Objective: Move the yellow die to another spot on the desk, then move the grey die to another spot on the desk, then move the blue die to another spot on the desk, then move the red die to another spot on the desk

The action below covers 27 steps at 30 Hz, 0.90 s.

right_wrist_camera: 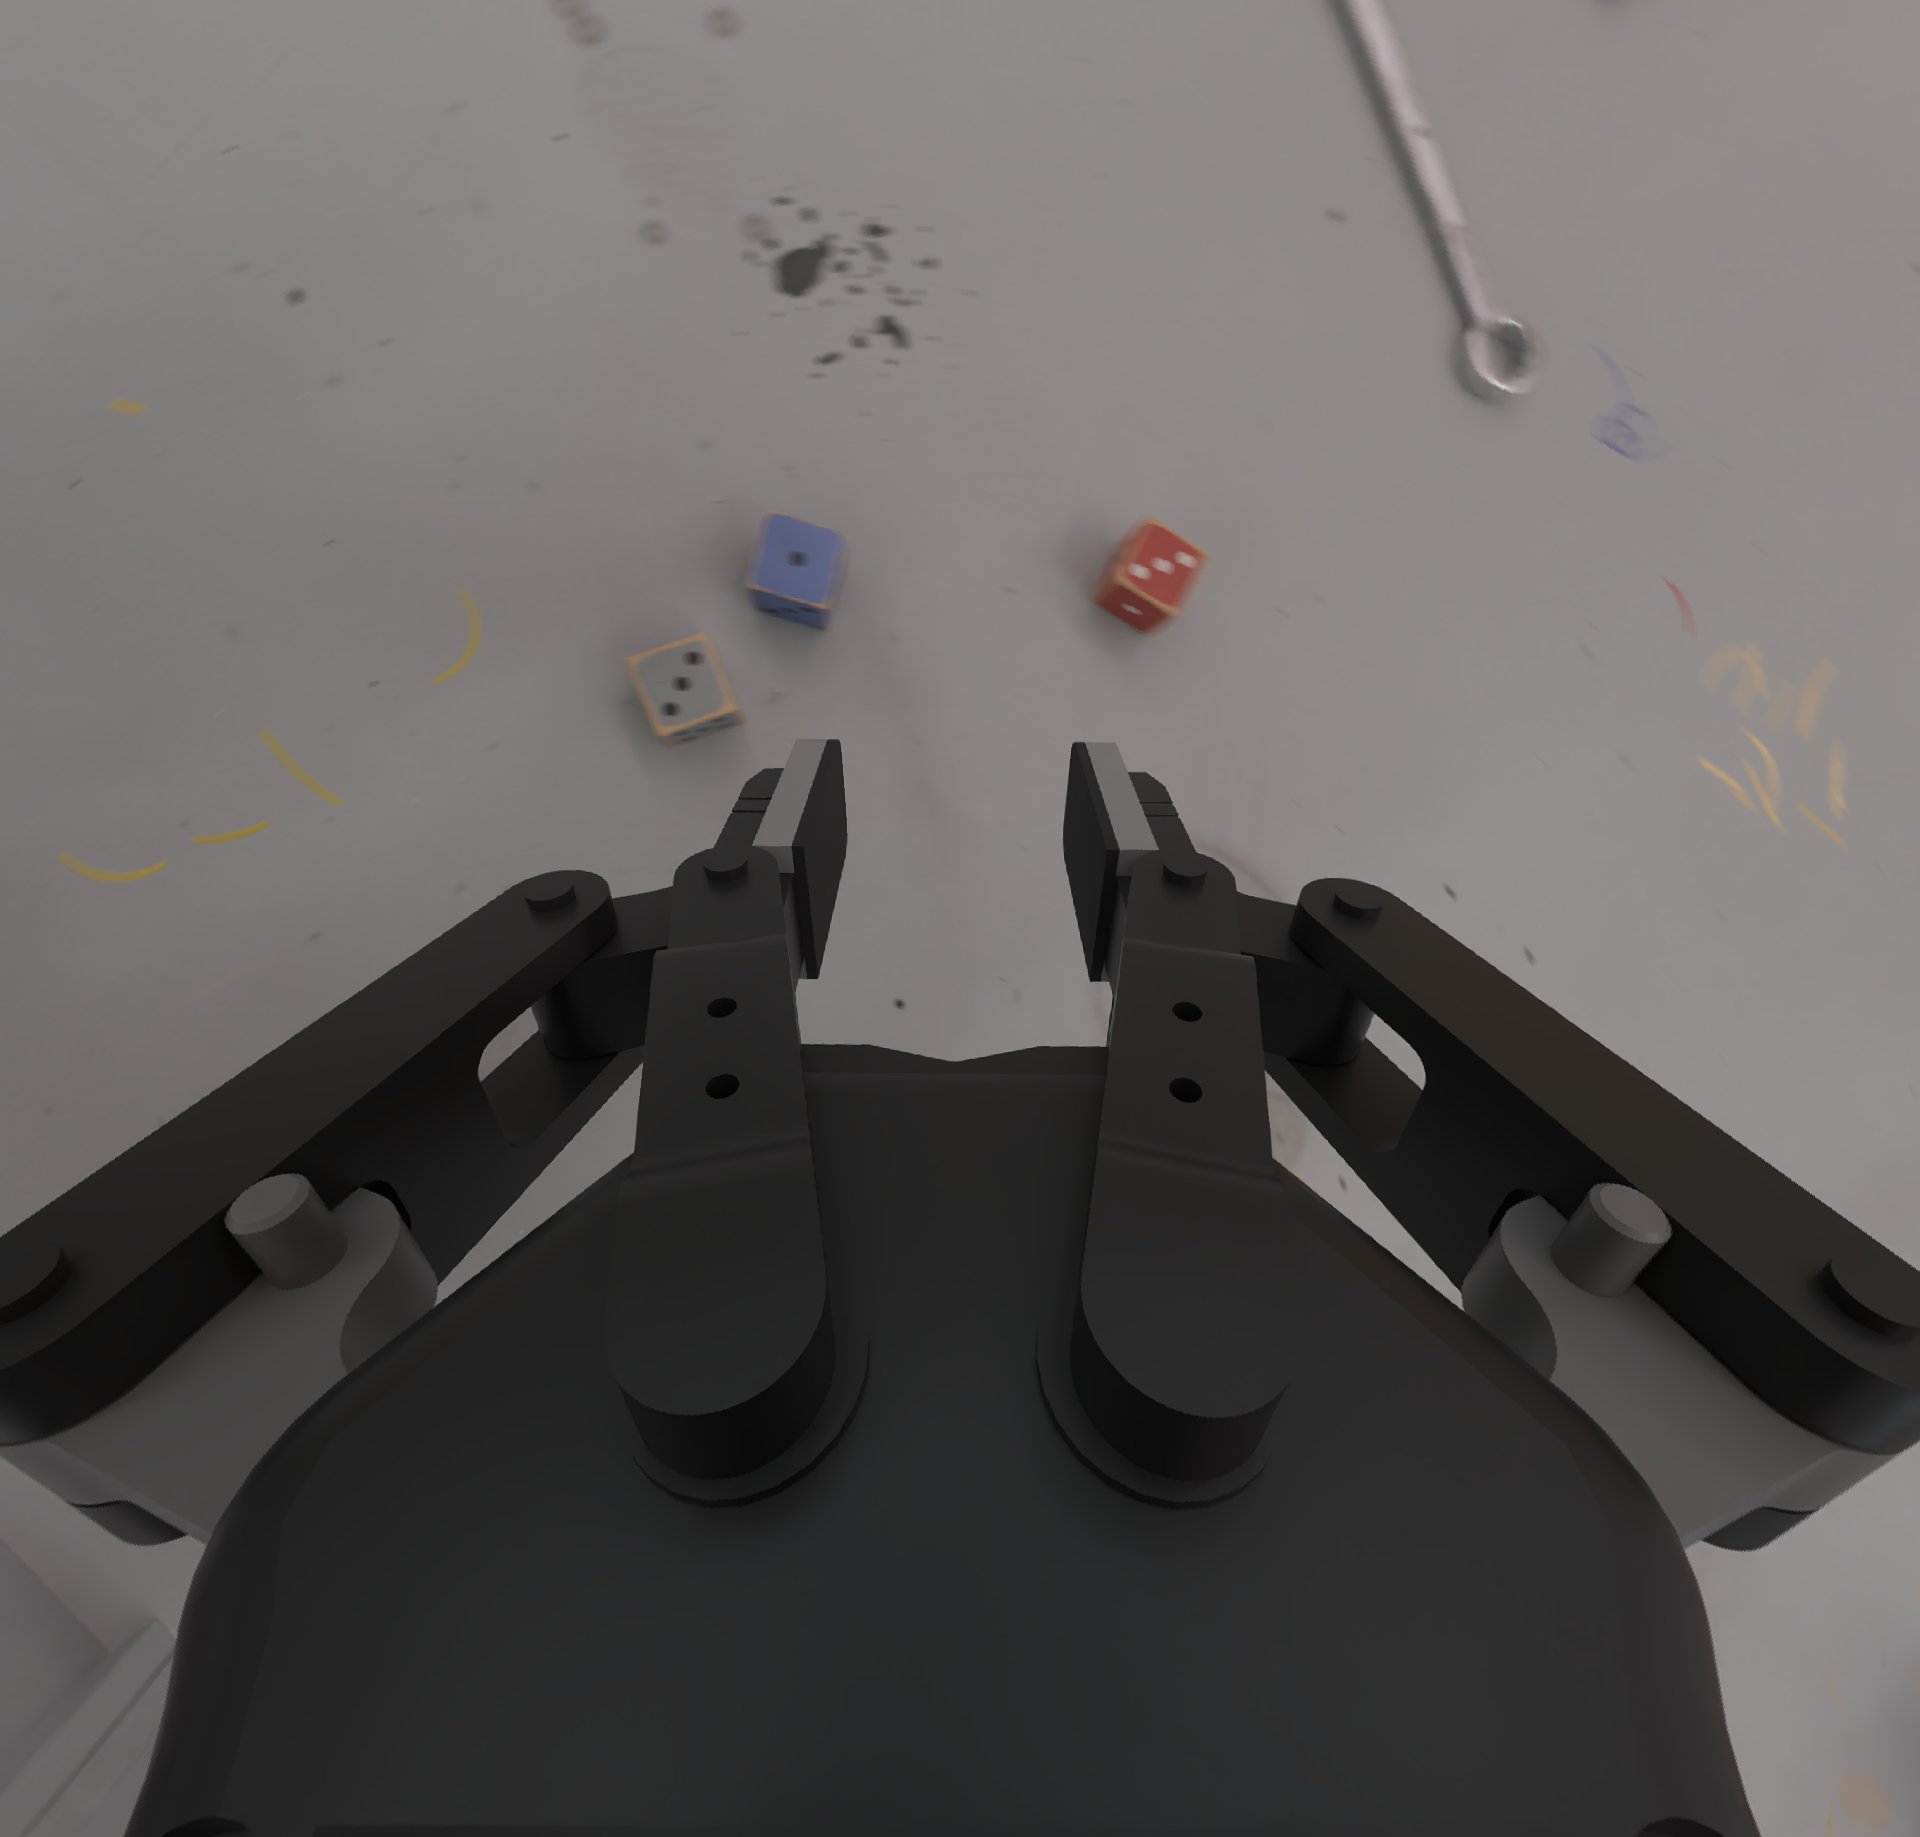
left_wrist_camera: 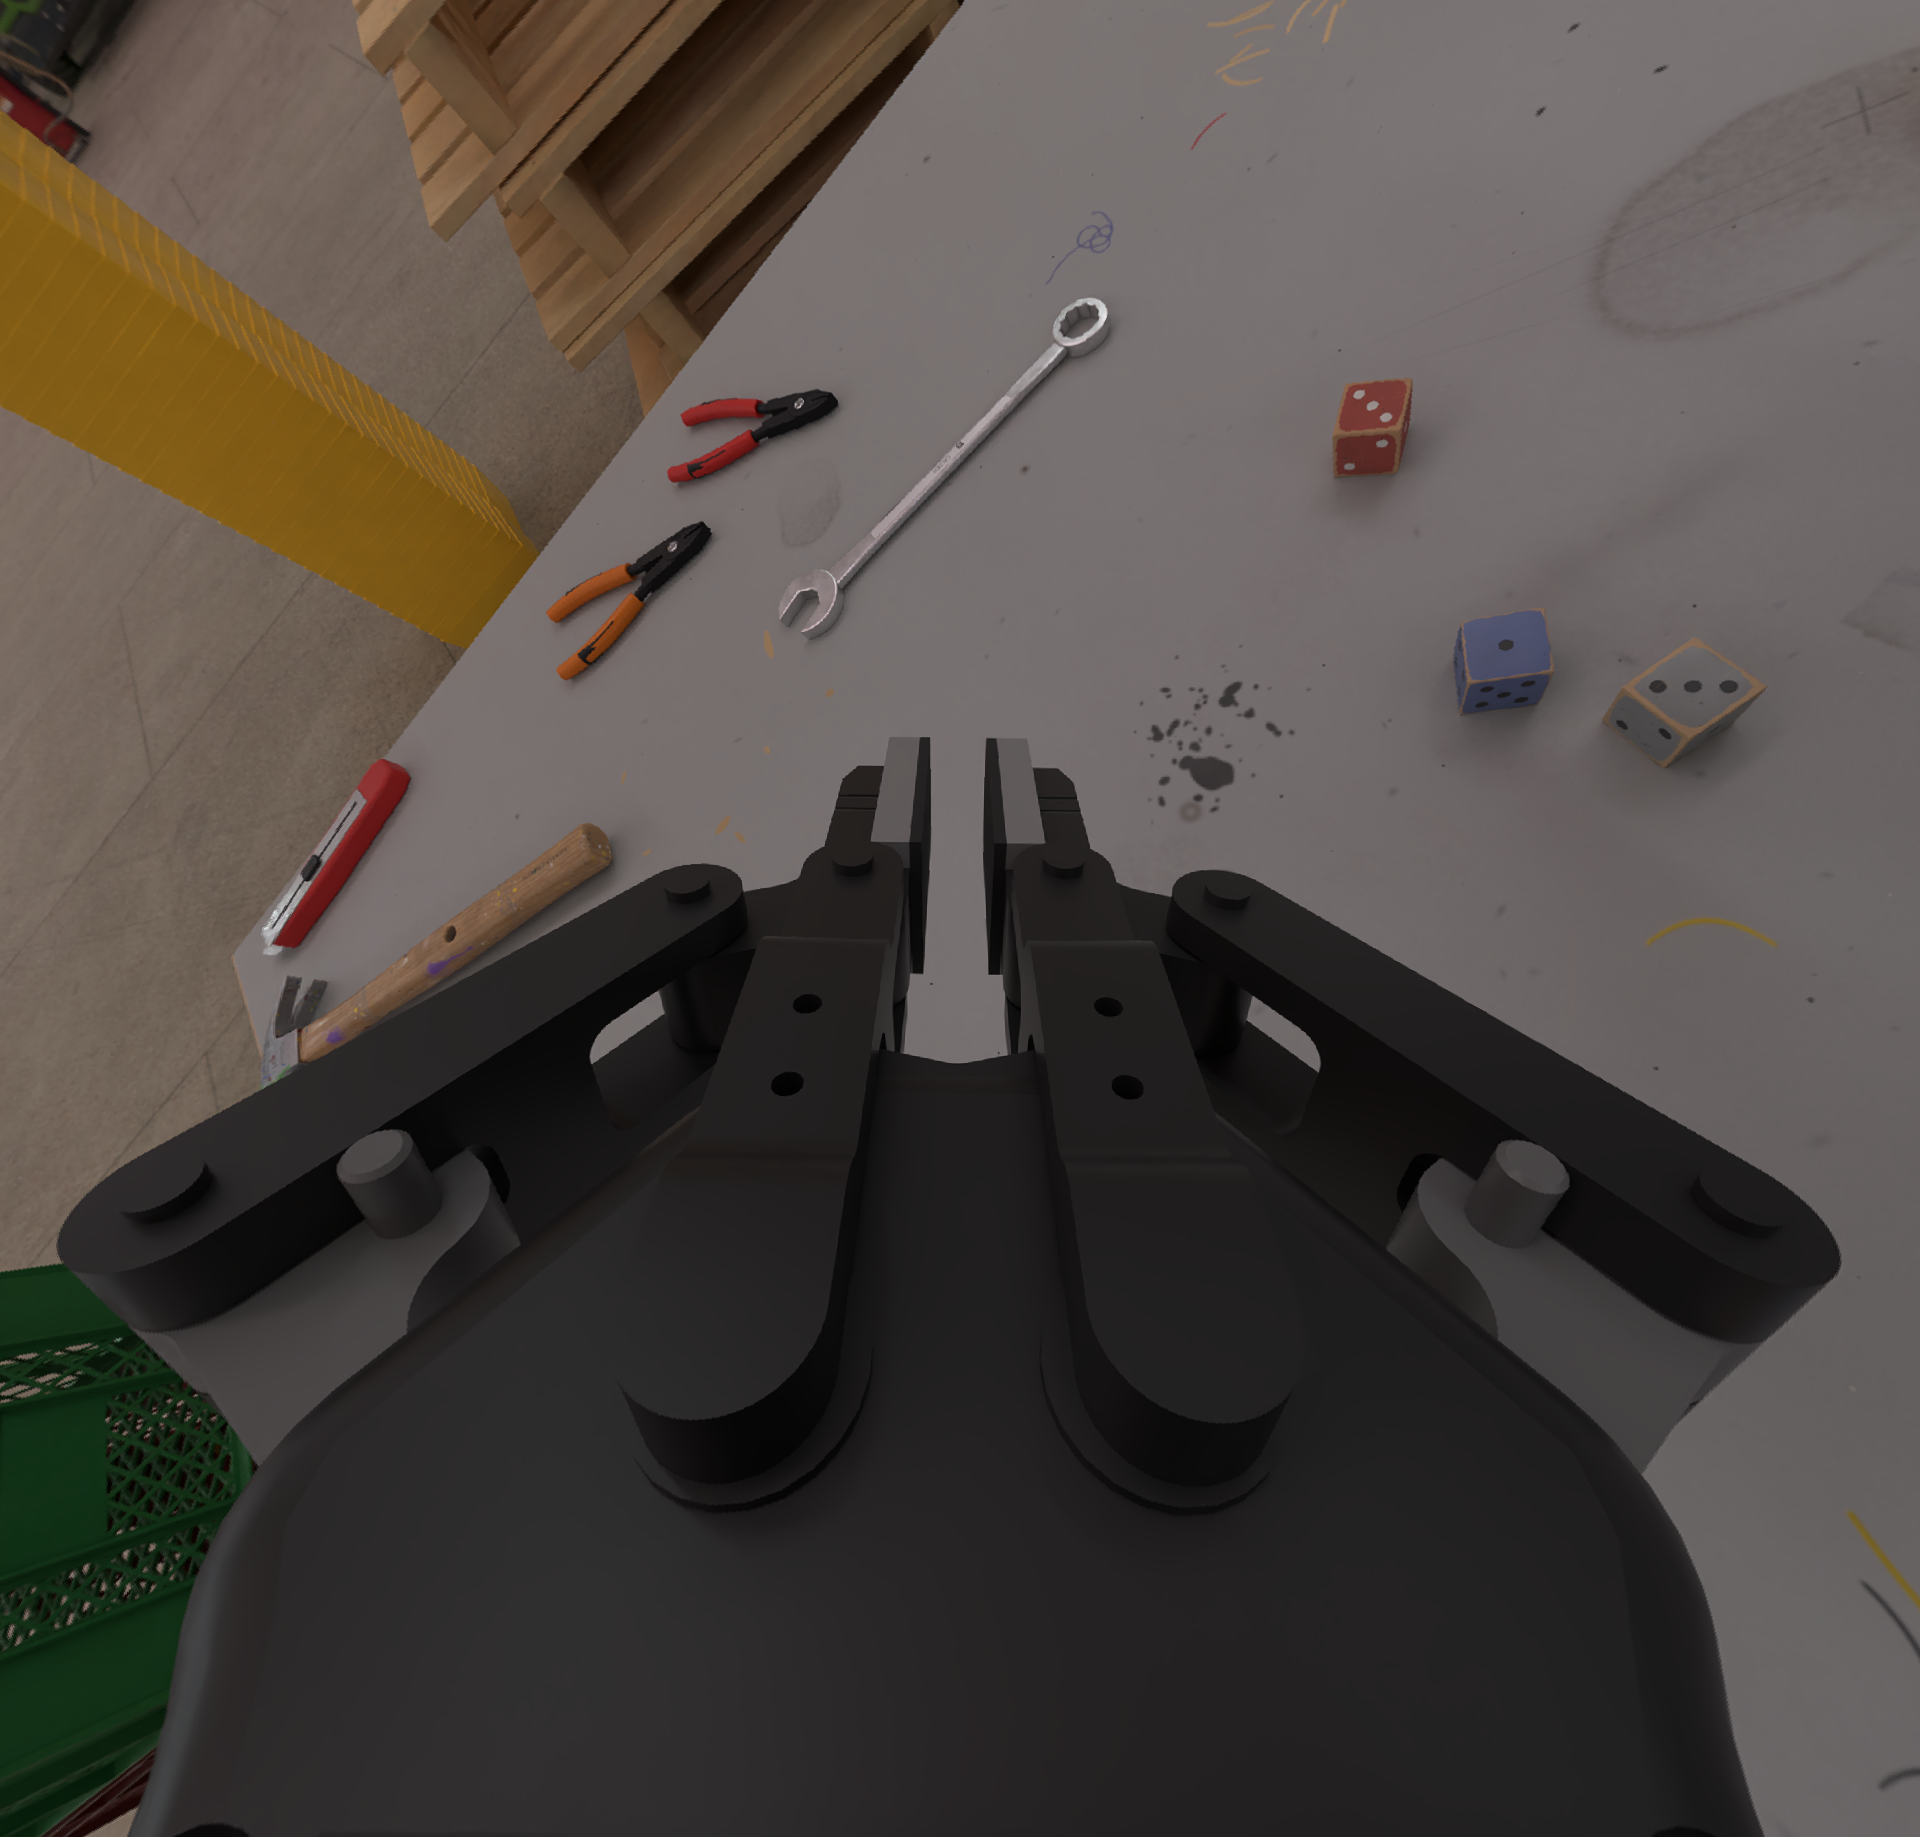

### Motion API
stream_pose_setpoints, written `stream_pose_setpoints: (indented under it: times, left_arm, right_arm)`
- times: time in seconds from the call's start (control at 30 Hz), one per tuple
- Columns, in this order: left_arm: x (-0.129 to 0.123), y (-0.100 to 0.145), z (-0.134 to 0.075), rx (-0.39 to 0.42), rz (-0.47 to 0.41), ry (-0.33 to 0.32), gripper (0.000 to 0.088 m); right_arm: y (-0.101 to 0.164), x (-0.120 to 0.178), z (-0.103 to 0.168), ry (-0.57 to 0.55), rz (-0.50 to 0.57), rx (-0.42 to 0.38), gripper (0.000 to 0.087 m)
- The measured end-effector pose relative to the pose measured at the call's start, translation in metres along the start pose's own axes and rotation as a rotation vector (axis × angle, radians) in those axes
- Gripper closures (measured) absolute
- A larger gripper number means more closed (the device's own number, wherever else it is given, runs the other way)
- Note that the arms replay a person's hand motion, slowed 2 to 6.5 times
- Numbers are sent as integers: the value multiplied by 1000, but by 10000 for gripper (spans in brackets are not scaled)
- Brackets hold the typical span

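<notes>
The red die (left_wrist_camera: 1371, 428), the blue die (left_wrist_camera: 1502, 661) and the grey die (left_wrist_camera: 1683, 701) stand on the grey desk (left_wrist_camera: 1143, 561), to the right of and beyond my left gripper (left_wrist_camera: 957, 748). Its fingers are almost together, with nothing between them. In the right wrist view the grey die (right_wrist_camera: 683, 688), the blue die (right_wrist_camera: 796, 569) and the red die (right_wrist_camera: 1150, 575) lie just beyond my right gripper (right_wrist_camera: 956, 748). It is open and empty above the desk. No yellow die shows in either view.
A wrench (left_wrist_camera: 940, 468), red pliers (left_wrist_camera: 753, 431), orange pliers (left_wrist_camera: 629, 598), a red utility knife (left_wrist_camera: 338, 852) and a hammer (left_wrist_camera: 457, 940) lie along the desk's left edge. Wooden pallets (left_wrist_camera: 644, 104) and a green crate (left_wrist_camera: 94, 1475) stand off the desk. The wrench also shows in the right wrist view (right_wrist_camera: 1413, 156).
</notes>
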<state>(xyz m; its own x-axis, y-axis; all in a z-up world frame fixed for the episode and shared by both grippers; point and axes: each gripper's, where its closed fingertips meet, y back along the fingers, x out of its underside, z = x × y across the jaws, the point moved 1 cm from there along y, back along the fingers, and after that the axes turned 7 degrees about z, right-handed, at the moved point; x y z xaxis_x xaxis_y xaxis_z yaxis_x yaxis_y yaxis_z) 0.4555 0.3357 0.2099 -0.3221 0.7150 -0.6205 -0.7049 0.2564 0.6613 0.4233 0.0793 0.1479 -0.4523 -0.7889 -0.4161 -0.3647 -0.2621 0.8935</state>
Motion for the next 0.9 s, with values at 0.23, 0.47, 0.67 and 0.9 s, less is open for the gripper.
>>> stream_pose_setpoints:
  times: [0.23, 0.47, 0.67, 0.9]
  left_arm:
    - [1, 0, -2, 0, 9, -10, 784]
    - [1, 2, -4, 4, 5, -15, 784]
    - [0, 2, -4, 5, 4, -14, 784]
    - [1, 2, -4, 9, 6, -17, 784]
  right_arm:
    - [-44, -10, 60, 290, -3, -141, 498]
    - [-80, -1, 81, 374, 79, -130, 517]
    - [-99, 3, 84, 362, 131, -124, 517]
    - [-110, 7, 81, 344, 164, -124, 525]
